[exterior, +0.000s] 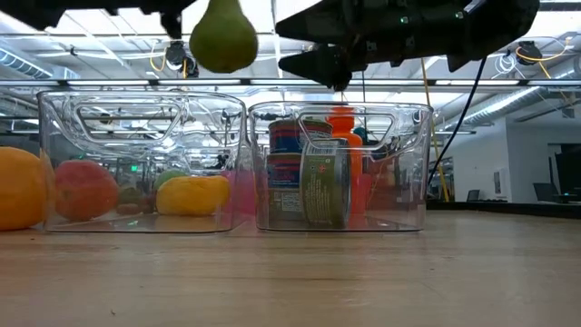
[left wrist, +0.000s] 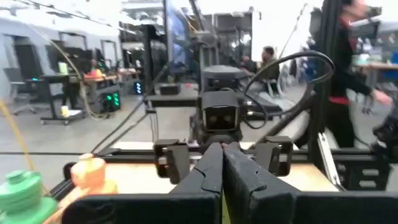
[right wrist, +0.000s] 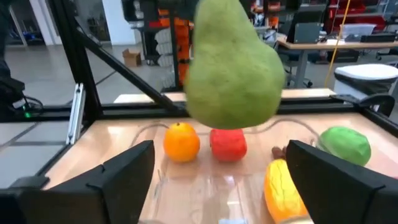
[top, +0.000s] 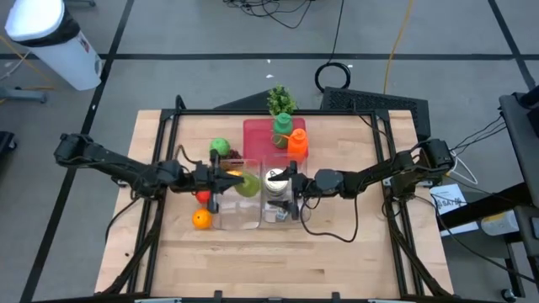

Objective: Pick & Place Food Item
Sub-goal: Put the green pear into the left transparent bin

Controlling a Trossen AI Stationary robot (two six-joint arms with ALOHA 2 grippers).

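A green pear (top: 248, 185) hangs in the air over the left clear bin (top: 237, 215), and my left gripper (top: 229, 178) is shut on it. It fills the top of the low view as the pear (exterior: 222, 36) and looms large in the right wrist view as the pear (right wrist: 233, 68). My right gripper (top: 290, 182) is open and hovers over the right clear bin (exterior: 340, 168), facing the pear; that bin holds cans (exterior: 309, 177). A yellow fruit (exterior: 192, 194) lies in the left bin. My left gripper reaches in level from the table's left and holds the pear by its narrow top end (exterior: 216, 7). The fingers (left wrist: 211, 171) close together over it and hide the contact itself. The pear hangs below them, lifted clear above the left bin.
An orange (top: 200, 220) and a red fruit (top: 203, 197) lie on the table left of the bins, a green fruit (top: 219, 147) behind them. A red tray (top: 257, 135) at the far side carries a green bottle (top: 282, 126) and an orange bottle (top: 297, 143); a leafy plant (top: 280, 99) stands behind it.
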